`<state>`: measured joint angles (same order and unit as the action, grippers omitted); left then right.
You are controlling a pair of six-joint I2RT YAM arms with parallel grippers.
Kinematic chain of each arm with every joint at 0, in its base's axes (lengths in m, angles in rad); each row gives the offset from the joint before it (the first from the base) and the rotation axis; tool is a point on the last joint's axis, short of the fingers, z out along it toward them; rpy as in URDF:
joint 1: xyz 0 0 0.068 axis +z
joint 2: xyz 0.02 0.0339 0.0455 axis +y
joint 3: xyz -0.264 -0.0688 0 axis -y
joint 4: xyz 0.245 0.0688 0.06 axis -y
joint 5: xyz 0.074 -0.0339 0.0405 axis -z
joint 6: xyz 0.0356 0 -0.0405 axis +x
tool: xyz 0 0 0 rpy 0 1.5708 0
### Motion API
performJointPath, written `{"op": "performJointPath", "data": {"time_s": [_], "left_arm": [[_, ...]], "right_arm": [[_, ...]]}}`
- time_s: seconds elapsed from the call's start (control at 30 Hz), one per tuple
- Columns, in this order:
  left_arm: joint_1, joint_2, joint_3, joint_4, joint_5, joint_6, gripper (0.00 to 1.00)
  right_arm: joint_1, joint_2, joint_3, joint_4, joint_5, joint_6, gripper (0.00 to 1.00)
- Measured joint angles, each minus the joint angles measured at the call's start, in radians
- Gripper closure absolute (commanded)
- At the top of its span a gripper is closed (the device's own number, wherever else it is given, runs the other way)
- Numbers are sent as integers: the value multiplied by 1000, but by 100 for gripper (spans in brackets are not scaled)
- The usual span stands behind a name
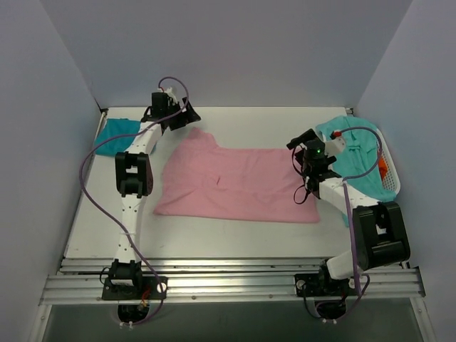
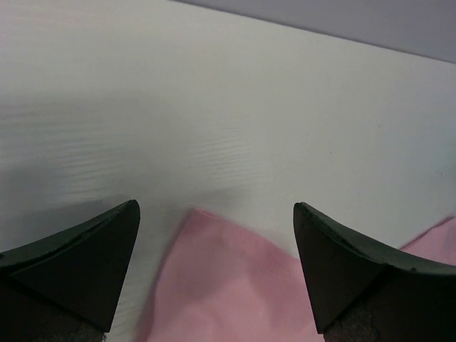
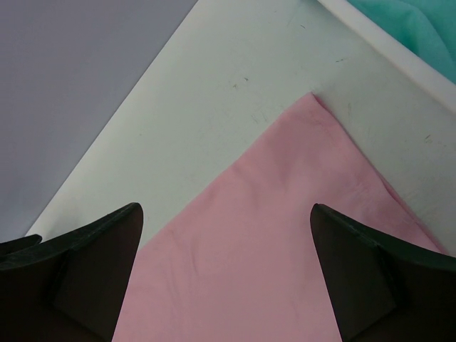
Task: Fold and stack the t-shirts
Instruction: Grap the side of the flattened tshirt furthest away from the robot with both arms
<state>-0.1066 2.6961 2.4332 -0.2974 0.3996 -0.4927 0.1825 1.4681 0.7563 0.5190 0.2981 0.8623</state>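
Observation:
The light pink t-shirt (image 1: 239, 184) lies spread flat in the middle of the white table (image 1: 235, 235). My left gripper (image 1: 184, 117) is open above its far left corner; a pink corner (image 2: 221, 285) shows between the fingers. My right gripper (image 1: 299, 142) is open above its far right corner, and the pink cloth (image 3: 271, 242) fills the gap between its fingers. The darker teal t-shirt (image 1: 114, 135) lies folded at the table's far left edge. The lighter aqua-green t-shirt (image 1: 356, 153) lies in the basket at the right and shows in the right wrist view (image 3: 406, 25).
A white plastic laundry basket (image 1: 390, 182) stands at the table's right edge, behind my right arm. Grey walls close in the table at the back and sides. Metal rails run along the near edge (image 1: 228, 281).

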Motion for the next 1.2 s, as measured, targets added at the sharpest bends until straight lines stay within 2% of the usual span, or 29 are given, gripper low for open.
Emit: {"op": "performJointPath", "data": {"time_s": [0.4,0.67,1.0,1.03,1.2], "left_arm": [[-74,2,-21,-35,-4,51,2],[-77,0,-29,-34,-11,76,1],[-51,-56,-133,11,-29,85,0],[-46,-58,-137,16,-29,84,5],[-32,-59,-144,23,-35,77,7]], "right_arm": [[-33,0,-31,18,-53,3,0],[-38,0,-43,24,-71,6,0],[-39,1,-44,42,-90,12,0],[-39,2,-44,44,-90,12,0],[-39,3,-44,46,-94,16,0]]}}
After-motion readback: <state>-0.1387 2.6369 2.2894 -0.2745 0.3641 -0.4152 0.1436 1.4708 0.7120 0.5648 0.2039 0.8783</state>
